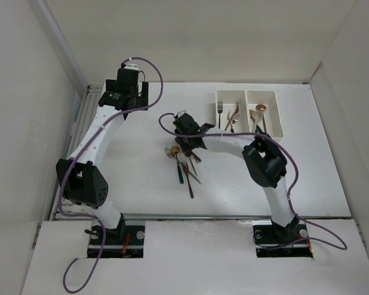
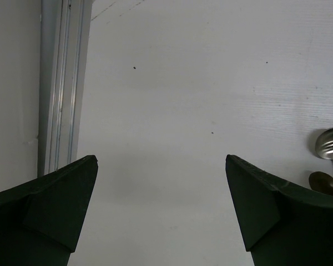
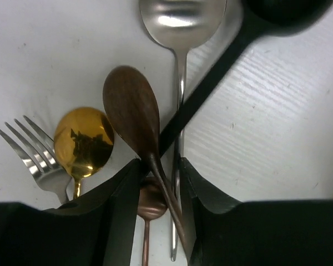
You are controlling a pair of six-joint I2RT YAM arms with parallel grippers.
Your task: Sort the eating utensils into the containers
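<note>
Seemingly right tool [image 3: 158, 183] narrowed, brown spoon [image 3: 134, 113] between (touching)

Crossed silver spoon [image 3: 180, 22] and black spoon [image 3: 222, 66] crowd the brown spoon [image 3: 134, 113]; bare table [image 1: 141, 178] lies right.

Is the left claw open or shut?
Open. The left claw has its two dark fingers far apart over bare table, nothing between them.

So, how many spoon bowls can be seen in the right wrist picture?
5: silver one top centre, black one top right, brown one centre, gold one left, small copper one between the jaws. Others may be hidden.
</note>
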